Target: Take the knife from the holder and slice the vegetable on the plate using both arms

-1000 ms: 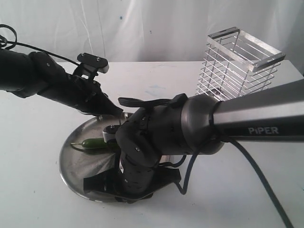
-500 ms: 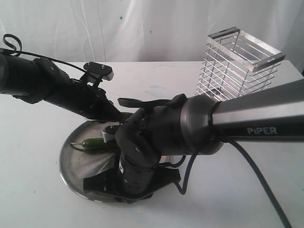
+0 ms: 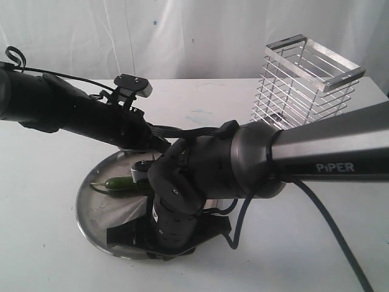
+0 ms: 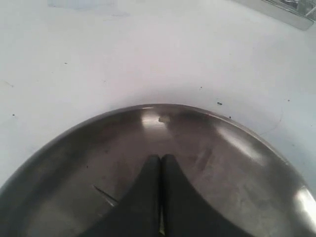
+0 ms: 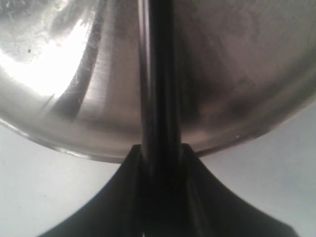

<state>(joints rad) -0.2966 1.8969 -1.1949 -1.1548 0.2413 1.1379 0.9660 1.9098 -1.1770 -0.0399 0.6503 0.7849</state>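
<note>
right wrist view has the right gripper (image 5: 160,155) pinching the knife (image 5: 157,74), its dark length running out over the plate (image 5: 59,49). in the exterior view the vegetable (image 3: 120,184) lies at the plate's 9 o'clock, long axis 9-to-3, toward 11 o'clock from that claw. the left gripper (image 4: 161,160), pressed together and empty, hangs over the 12 o'clock side; which claw is nearer i cannot tell.

White table (image 3: 36,243): plate (image 3: 97,213), holder (image 3: 304,85)

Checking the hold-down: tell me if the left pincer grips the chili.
No, the left pincer has its tips pressed together with nothing between them, above the plate.
</note>
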